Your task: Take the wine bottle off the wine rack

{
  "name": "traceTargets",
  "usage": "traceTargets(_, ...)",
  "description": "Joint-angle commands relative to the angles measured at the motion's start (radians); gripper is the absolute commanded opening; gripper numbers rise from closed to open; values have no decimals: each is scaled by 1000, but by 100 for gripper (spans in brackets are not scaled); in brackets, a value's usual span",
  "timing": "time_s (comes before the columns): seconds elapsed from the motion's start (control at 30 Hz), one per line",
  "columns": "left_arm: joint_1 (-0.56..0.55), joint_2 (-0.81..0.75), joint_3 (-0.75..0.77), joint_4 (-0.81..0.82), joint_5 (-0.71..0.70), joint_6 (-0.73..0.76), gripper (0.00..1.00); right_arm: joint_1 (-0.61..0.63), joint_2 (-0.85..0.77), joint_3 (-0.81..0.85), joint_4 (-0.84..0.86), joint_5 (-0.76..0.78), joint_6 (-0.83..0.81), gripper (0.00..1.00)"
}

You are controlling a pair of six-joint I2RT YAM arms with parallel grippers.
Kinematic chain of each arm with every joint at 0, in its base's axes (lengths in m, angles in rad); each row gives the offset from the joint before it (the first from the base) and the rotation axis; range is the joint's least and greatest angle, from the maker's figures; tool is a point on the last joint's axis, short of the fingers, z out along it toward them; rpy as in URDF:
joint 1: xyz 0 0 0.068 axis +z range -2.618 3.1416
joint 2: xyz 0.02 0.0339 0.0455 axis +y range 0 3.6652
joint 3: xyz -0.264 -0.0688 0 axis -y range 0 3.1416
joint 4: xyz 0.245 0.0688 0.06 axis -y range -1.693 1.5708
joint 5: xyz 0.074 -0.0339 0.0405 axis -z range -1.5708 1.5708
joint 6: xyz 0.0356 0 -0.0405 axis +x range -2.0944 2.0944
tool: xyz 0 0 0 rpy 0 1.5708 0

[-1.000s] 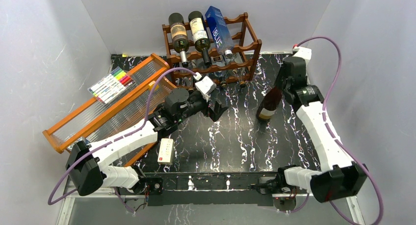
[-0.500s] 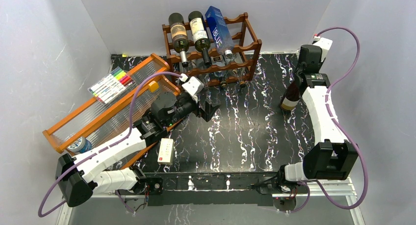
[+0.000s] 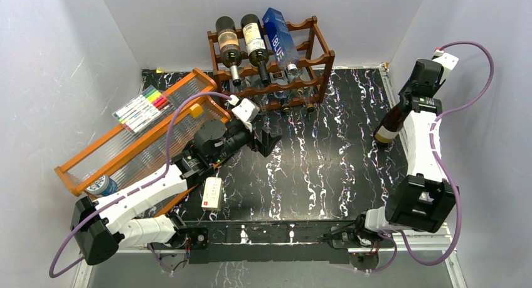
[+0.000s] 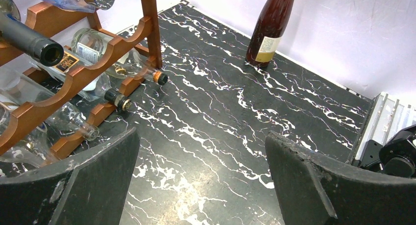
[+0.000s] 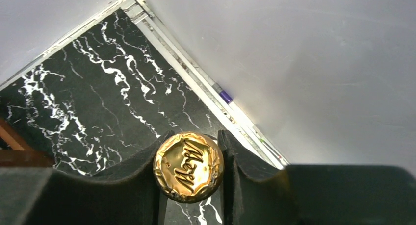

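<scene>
The dark reddish-brown wine rack [image 3: 276,56] stands at the back of the table and still holds several bottles; it also shows in the left wrist view [image 4: 98,53]. My right gripper [image 3: 408,106] is shut on the neck of a dark wine bottle [image 3: 390,125], upright and slightly tilted by the right wall. The left wrist view shows that bottle [image 4: 270,29] with its base at the table. In the right wrist view the fingers clamp just below its gold cap [image 5: 188,167]. My left gripper [image 3: 266,140] is open and empty, well above the table in front of the rack [image 4: 201,137].
An orange-framed tray with clear ribbed panels [image 3: 138,137] lies at the left, with a pack of markers [image 3: 143,107] on it. A white box [image 3: 212,193] and a tape roll [image 3: 100,186] lie near the left arm. White walls close in the right side.
My right arm has carried the wine bottle from the table's middle right to the right wall. My left arm drew back a little to the left, then stayed still.
</scene>
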Motion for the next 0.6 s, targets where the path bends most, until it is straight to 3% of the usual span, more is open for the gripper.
traceTargets(0.0,-4,-36,5,20,2,16,98,-1,-49,49,166,-46,25,48)
traceTargets(0.2,-4,-38,13,2,-10,40,98,-1,-61,80,138,-47,31,64)
traceTargets(0.4,-4,-40,14,-7,-21,66,98,0,-72,232,-18,-30,65,75)
traceTargets(0.57,-4,-49,15,-21,-64,106,98,1,-196,225,-1,-286,86,75)
